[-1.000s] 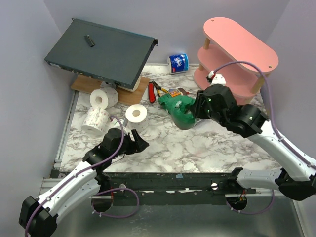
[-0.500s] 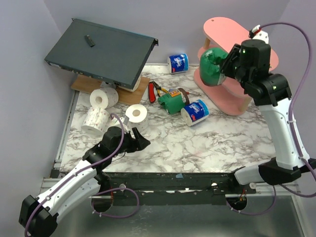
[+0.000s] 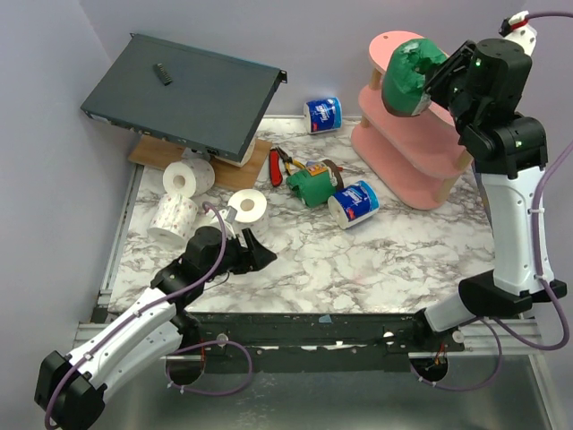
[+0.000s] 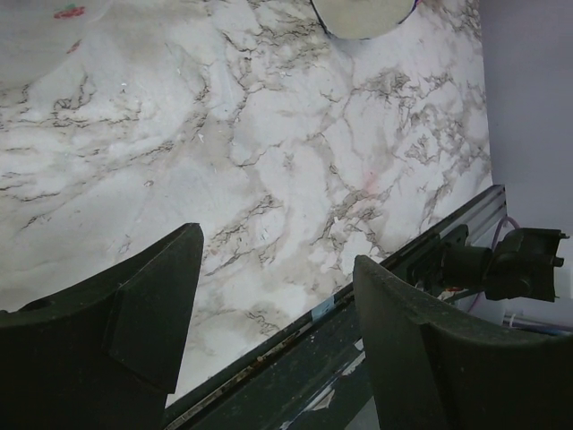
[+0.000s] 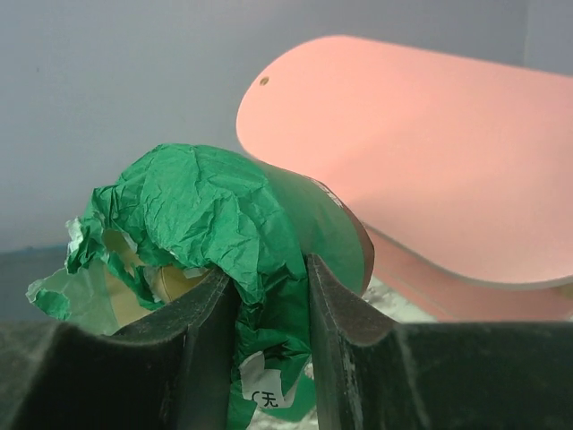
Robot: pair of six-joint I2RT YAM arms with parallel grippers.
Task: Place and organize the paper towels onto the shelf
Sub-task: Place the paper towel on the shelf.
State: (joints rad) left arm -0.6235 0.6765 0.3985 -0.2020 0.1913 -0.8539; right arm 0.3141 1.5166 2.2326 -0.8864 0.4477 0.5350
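Observation:
My right gripper (image 3: 433, 77) (image 5: 269, 279) is shut on the crumpled end of a green-wrapped paper towel roll (image 3: 406, 79) (image 5: 224, 206). It holds the roll in the air at the near left end of the pink shelf's (image 3: 407, 148) (image 5: 421, 143) top board. Another green roll (image 3: 310, 188) and a blue-and-white roll (image 3: 355, 202) lie mid-table. A second blue-and-white roll (image 3: 323, 115) lies by the back wall. Three bare white rolls (image 3: 188, 177) (image 3: 174, 216) (image 3: 247, 206) stand at the left. My left gripper (image 3: 257, 252) (image 4: 277, 260) hangs open and empty low over the marble, right of the nearest white roll.
A dark grey flat metal box (image 3: 183, 94) leans at the back left on a wooden board (image 3: 255, 166). Red-handled pliers (image 3: 277, 168) lie beside the green roll on the table. The table's dark metal front rail (image 4: 295, 358) runs just below my left fingers.
My right arm has lifted the green roll from the table's middle up and back to the level of the shelf's top board. The left gripper has crept slightly to the right.

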